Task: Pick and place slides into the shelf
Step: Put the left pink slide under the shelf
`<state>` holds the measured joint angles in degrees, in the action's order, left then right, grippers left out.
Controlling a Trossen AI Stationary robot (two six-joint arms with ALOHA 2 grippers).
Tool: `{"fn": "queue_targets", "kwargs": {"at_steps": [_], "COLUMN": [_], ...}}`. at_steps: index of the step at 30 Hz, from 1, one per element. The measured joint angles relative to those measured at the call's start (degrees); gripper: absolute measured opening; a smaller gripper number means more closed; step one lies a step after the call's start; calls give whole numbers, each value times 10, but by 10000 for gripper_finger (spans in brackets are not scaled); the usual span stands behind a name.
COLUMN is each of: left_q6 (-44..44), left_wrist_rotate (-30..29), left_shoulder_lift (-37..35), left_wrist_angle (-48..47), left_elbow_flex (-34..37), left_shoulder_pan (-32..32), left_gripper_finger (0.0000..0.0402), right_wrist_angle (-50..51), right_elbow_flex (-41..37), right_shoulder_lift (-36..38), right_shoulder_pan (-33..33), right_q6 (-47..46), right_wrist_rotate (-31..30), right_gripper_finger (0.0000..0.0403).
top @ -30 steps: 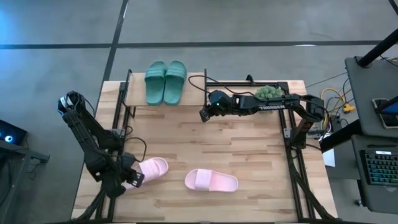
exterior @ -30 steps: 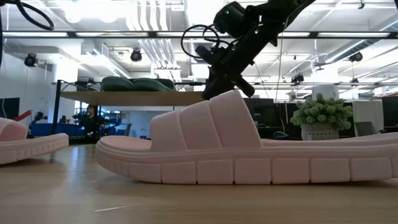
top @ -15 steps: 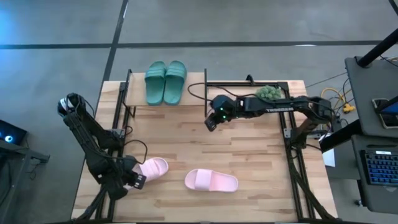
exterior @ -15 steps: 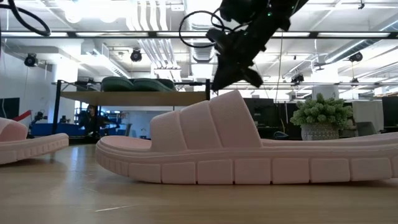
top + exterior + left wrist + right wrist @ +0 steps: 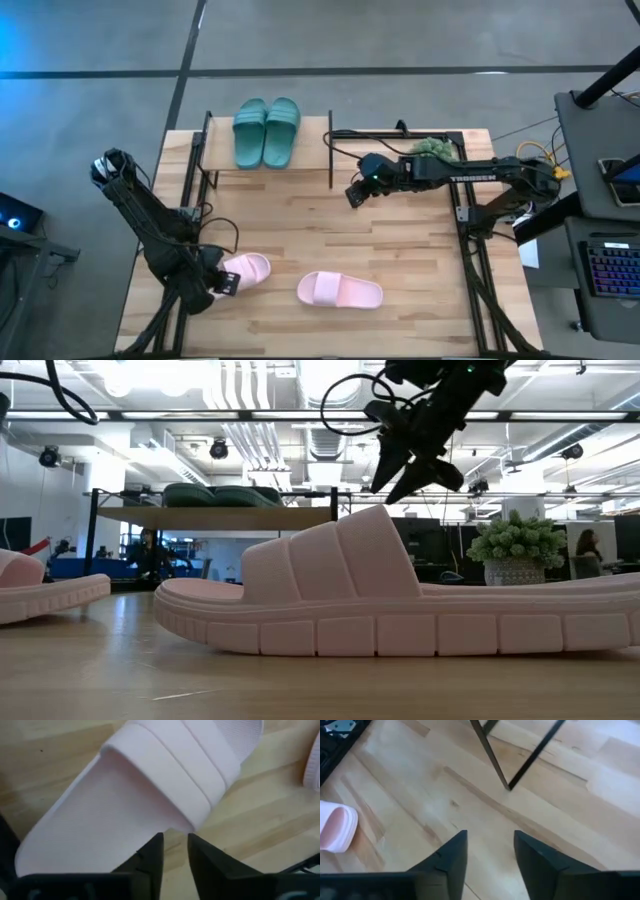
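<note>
Slides: teal pair (image 5: 267, 131) side by side on the shelf (image 5: 216, 158) top board. Both pink ones on the table (image 5: 400, 240), well short of the shelf. Left gripper (image 5: 222, 285) at the end of one pink slide (image 5: 246, 269), fingers slightly apart, nothing pinched. Other pink slide (image 5: 340, 291) just beside it, untouched. Right gripper (image 5: 353, 194) hangs above the table just right of the shelf, fingers spread, empty.
</note>
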<state>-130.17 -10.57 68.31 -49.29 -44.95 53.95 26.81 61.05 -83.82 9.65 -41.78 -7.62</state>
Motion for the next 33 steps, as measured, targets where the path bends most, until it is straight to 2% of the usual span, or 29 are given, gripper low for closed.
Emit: {"fn": "queue_targets", "kwargs": {"at_steps": [6,12,18,24,28,33], "left_q6": [0,-1,-1,-2,2,5], "left_wrist_rotate": [-11,-82,-88,-91,-116,-159], "left_shoulder_lift": [0,0,-1,-1,-1,-2], "left_wrist_angle": [-17,-18,-1,138,176,178], "left_elbow_flex": [2,2,17,89,109,129], "left_shoulder_pan": [0,0,0,-4,-16,-40], "left_gripper_finger": [135,169,171,171,169,134], "right_wrist_angle": [0,-1,-3,-8,-8,-7], "right_elbow_flex": [-21,-27,-26,-25,-25,-25], "right_shoulder_lift": [14,14,14,14,14,14], "right_shoulder_pan": [0,0,0,0,0,0], "right_q6": [-18,-23,-29,-33,-33,-35], "right_wrist_rotate": [0,0,0,0,0,0], "right_gripper_finger": [200,222,226,228,228,228]}}
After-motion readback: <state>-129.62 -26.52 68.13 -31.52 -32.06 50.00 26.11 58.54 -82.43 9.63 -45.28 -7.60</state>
